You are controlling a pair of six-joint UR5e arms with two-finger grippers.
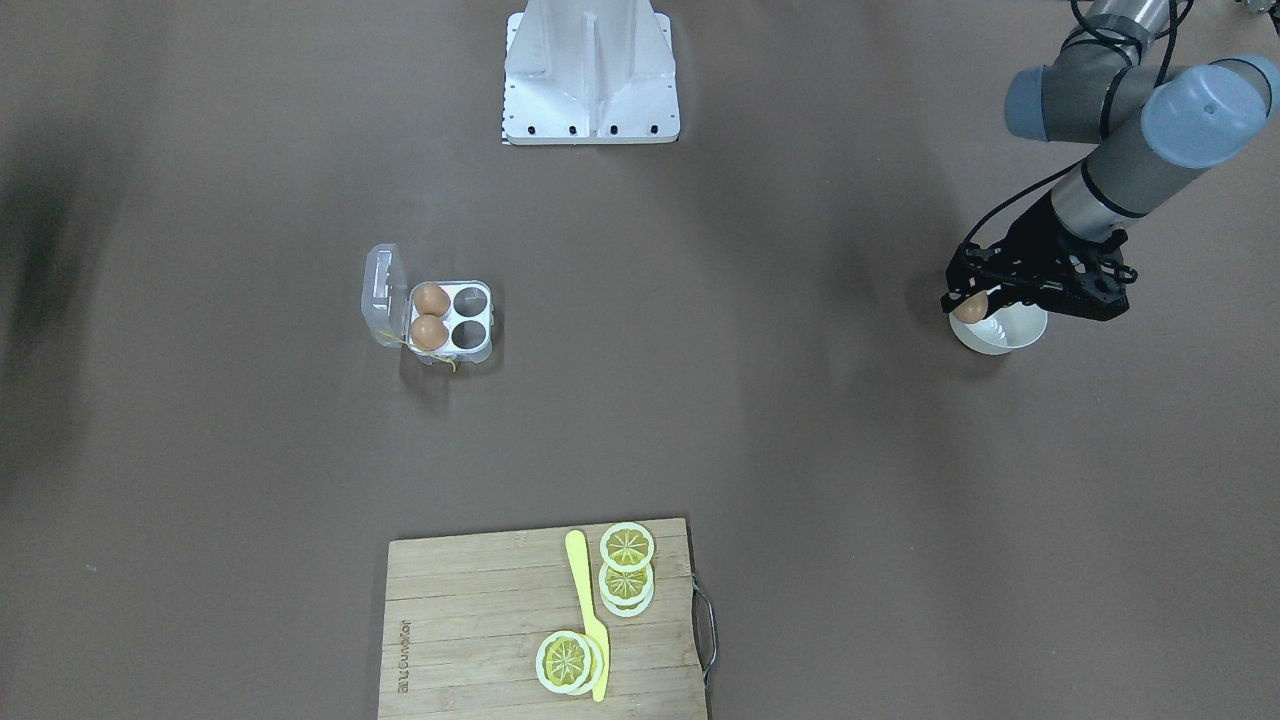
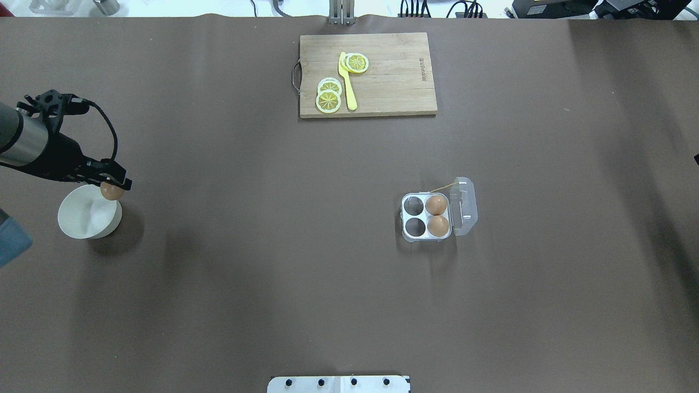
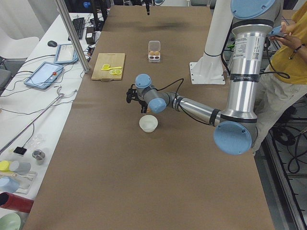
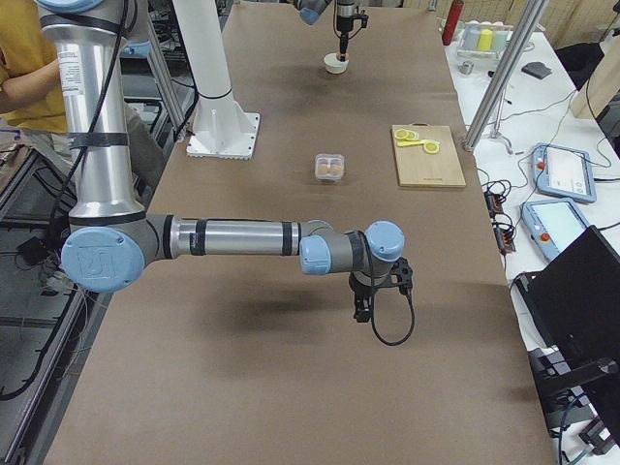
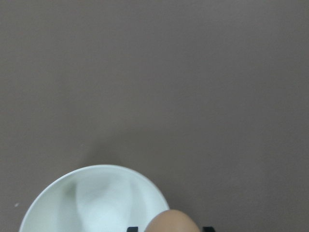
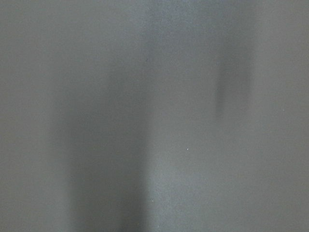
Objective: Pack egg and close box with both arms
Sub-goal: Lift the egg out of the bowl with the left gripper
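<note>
left jaws clamped on egg [image 2: 111,191] over bowl [image 2: 81,221] rim; right jaws: cannot tell state

place: robot lab | evidence: teach pendant [image 4: 559,170], cabled side bench [image 3: 19,103], operator [image 3: 293,50]

My left wrist camera cuts the egg [image 5: 171,221] off at the bottom edge. I see only its crown, with two black slivers of fingertips [image 5: 132,229] beside it, and the bowl [image 5: 72,203] loses its near side there too. From the front, the left gripper [image 1: 970,300] covers part of that bowl's rim. The right wrist feed is a grey blur. The right gripper [image 4: 362,308] shows best in the right-end view, but I cannot tell how its jaws stand. From the left end, the box [image 3: 154,50] is too small to count cells.
</note>
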